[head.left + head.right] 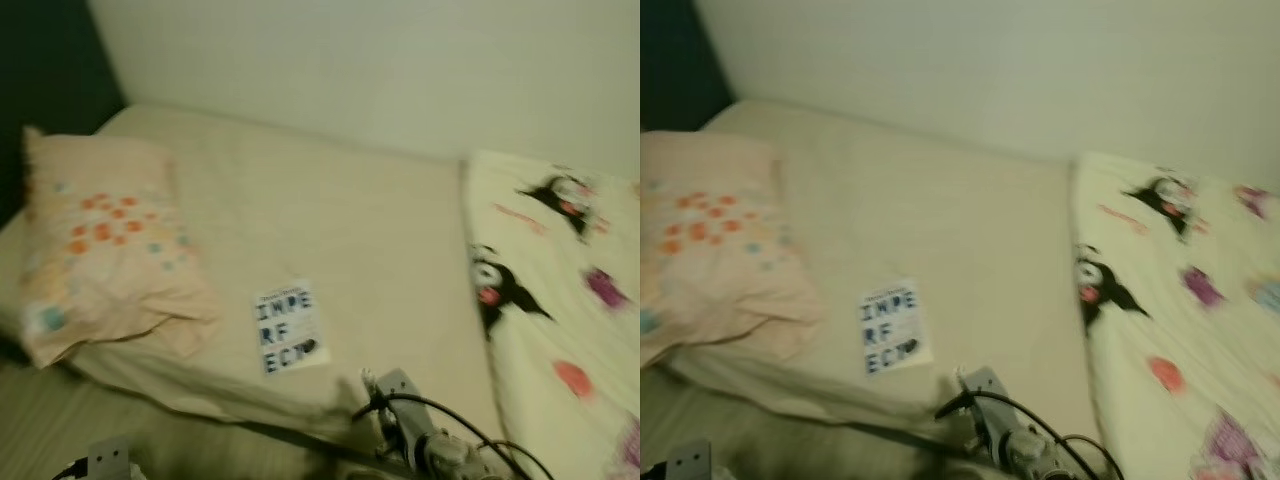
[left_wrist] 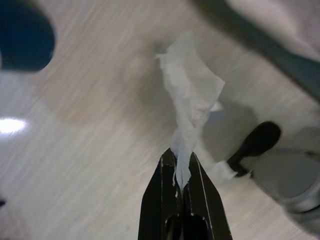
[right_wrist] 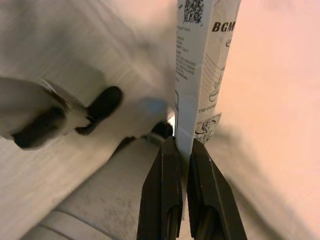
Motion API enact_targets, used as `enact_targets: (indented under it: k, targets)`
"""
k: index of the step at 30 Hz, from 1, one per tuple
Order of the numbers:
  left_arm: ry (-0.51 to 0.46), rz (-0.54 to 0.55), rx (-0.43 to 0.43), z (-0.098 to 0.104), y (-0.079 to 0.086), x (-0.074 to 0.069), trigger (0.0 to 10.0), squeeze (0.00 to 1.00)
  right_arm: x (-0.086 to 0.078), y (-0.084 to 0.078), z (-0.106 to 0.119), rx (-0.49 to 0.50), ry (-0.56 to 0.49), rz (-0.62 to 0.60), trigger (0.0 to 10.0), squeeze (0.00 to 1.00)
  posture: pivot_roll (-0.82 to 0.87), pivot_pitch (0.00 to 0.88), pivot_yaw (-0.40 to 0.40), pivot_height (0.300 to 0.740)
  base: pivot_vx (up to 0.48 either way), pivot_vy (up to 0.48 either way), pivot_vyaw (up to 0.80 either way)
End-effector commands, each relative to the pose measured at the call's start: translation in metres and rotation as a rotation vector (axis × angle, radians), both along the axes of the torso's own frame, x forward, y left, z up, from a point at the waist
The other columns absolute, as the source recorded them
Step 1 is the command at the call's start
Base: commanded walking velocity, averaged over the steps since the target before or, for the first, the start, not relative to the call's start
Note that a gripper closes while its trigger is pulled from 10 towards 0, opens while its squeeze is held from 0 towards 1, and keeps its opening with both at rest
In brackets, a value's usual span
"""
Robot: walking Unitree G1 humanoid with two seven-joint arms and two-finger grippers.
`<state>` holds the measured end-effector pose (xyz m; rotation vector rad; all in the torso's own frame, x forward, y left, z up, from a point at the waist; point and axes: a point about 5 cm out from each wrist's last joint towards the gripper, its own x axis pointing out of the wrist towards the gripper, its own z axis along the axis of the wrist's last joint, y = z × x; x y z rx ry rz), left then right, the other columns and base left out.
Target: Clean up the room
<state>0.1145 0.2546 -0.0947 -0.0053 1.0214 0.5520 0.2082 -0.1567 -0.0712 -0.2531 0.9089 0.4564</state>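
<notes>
The left gripper (image 2: 182, 165) is clenched on a crumpled white tissue (image 2: 192, 95), which stands out from the fingertips over a pale wood-grain floor (image 2: 90, 150). The right gripper (image 3: 181, 150) is clenched on the lower edge of a white carton (image 3: 200, 70) printed with a QR code and the letters BGM; the carton rises from between the fingers.

In the eye views, blurred, a bed (image 1: 370, 220) with a cream sheet runs along a pale wall (image 1: 400, 70). A peach pillow (image 1: 100, 250) with orange dots lies at the bed's left end, reaching its front edge. A small white booklet (image 1: 288, 328) with dark block letters lies near the front edge, just beside the pillow. A cream blanket (image 1: 560, 300) with black cartoon figures covers the right end.
</notes>
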Motion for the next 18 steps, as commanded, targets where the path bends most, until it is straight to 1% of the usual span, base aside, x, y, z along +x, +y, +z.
enact_targets:
  k: [1,11,18]
  targets:
    - [0.011,-0.015,-0.009,-0.0016,-0.0032,-0.0017,10.0,0.0,-0.0056,-0.0029,-0.0033,-0.02,0.023,0.003,10.0,0.0,-0.07,0.0,-0.022,0.74,0.0,0.0,0.77]
    - [0.023,-0.019,-0.024,-0.0035,-0.005,-0.0062,10.0,0.0,-0.0033,-0.0017,-0.002,-0.028,0.018,0.035,10.0,0.0,-0.08,0.0,-0.021,0.74,0.0,0.0,0.77]
    - [0.022,-0.029,-0.03,-0.0034,-0.0061,-0.0045,10.0,0.0,-0.0013,-0.0025,-0.0005,-0.032,0.017,0.065,10.0,0.0,-0.07,0.0,-0.025,0.74,0.0,0.0,0.77]
